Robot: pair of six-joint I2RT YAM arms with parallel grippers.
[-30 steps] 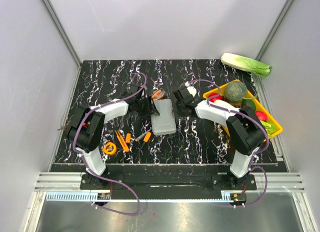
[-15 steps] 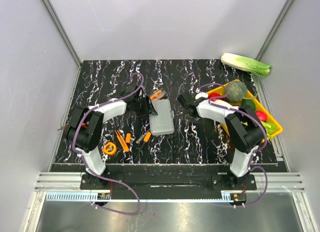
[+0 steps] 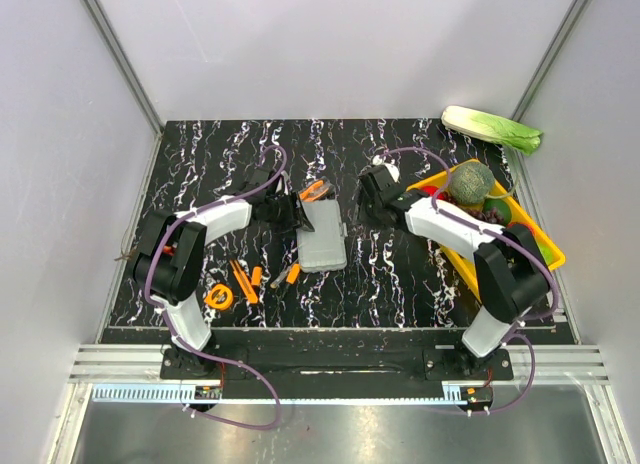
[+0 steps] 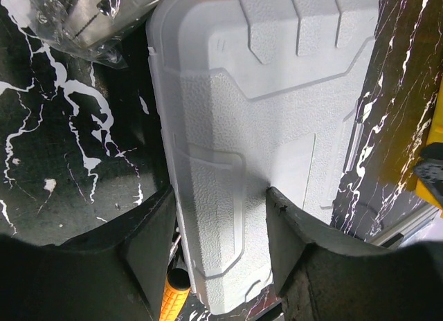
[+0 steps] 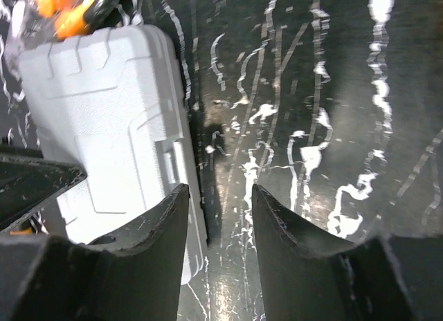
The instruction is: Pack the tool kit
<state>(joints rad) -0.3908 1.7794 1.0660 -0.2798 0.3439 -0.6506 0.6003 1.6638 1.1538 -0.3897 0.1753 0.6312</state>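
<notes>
Top external view: pale grey walls (image 3: 330,44) close in 3 sides of a black table (image 3: 420,284) veined with white like marble, and bare metal rails (image 3: 330,359) run along its near edge. 2 arms reach inward from there.

A yellow tray (image 3: 548,259) of vegetables sits to the right of the right gripper (image 3: 370,199), with a long green-and-white cabbage (image 3: 492,130) beyond it, off the black surface.

The grey tool case (image 3: 323,242) lies closed and flat between the 2 grippers. The left gripper (image 4: 220,196) hangs over the case's left edge. Its jaws stand parted: 1 finger is at that edge and the other is over the pebbled, ribbed lid, which shows in the gap between them. The right gripper's jaws are also parted and hold nothing. They hang over bare table, and the case's latch side lies just left of them in the right wrist view.

Orange pliers (image 3: 316,191) lie just beyond the left jaws at the case's far end. 2 orange screwdrivers (image 3: 243,281) and an orange tape measure (image 3: 219,297) lie on the near side of the left jaws, nearer the arm's base.
</notes>
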